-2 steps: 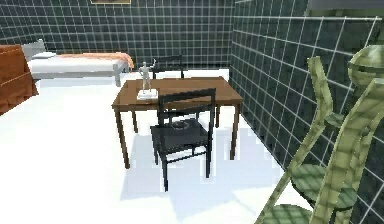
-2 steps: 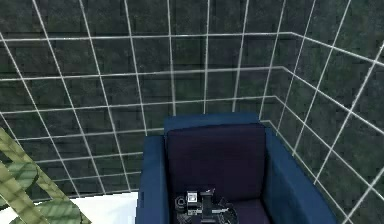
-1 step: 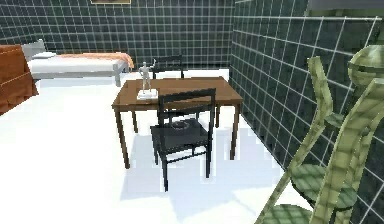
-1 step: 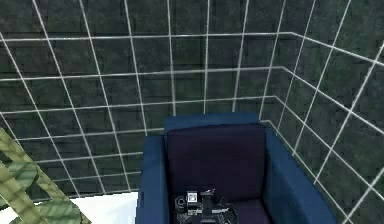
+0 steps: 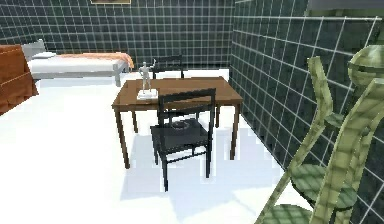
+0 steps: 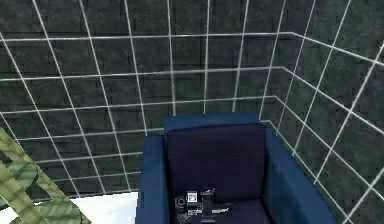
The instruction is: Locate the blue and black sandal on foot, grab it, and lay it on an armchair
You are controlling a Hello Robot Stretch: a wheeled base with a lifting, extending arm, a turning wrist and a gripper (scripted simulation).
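A dark blue armchair [image 6: 225, 160] stands against the dark tiled wall in the arm side view. Low over its seat I see two small white squares with black marks and the gripper [image 6: 190, 204] by them, dark against the dark cushion. I cannot tell whether it holds anything. No shape I can name as a sandal stands out from the seat.
A wooden table [image 5: 200, 96] stands ahead with a small figurine [image 5: 147, 75] on it. A black chair [image 5: 184, 135] is at its near side and another behind. A bed [image 5: 80, 63] and dresser [image 5: 12, 78] are at the far left. A green slatted frame [image 5: 335, 150] leans at the right.
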